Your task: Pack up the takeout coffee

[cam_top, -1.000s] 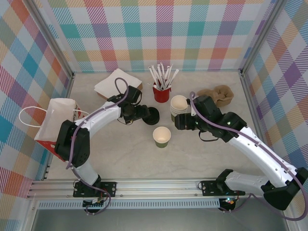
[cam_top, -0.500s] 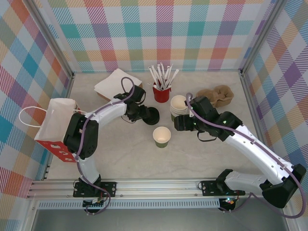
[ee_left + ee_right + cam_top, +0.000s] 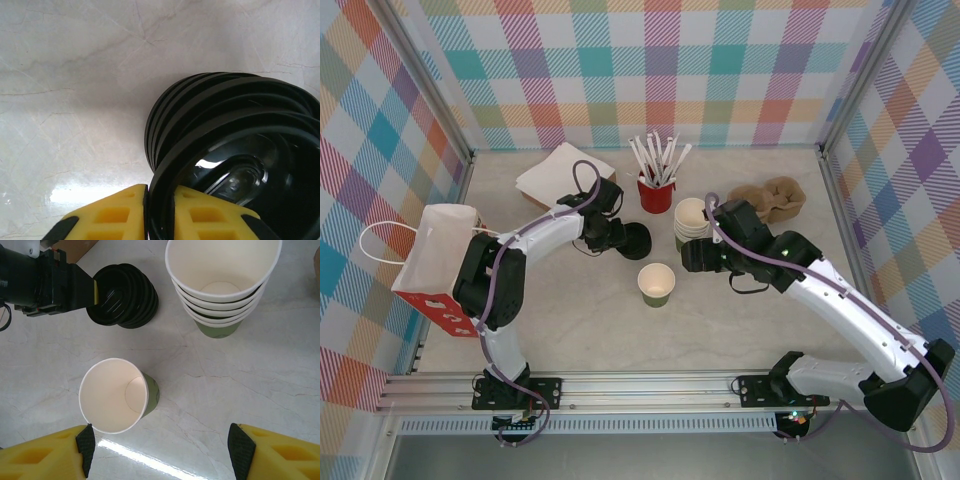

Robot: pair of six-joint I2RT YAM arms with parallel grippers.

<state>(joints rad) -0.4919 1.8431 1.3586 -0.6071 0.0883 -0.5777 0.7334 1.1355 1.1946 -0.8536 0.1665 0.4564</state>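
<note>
Left gripper [image 3: 160, 200] has clamped the black, slick top lid [image 3: 240, 170] by its rim, beyond the open cup [image 3: 117, 395]; right gripper [image 3: 161, 442] gapes empty.

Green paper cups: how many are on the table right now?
5, as far as rims show: one open cup stands alone near centre; four sit nested in a stack; more may hide inside.

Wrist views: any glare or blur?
Left wrist: bright glare patch on the table, a specular glint inside the lids, and the close yellow fingers look slightly soft. Right wrist: a glare streak on the table below the cup; cup sharp.
</note>
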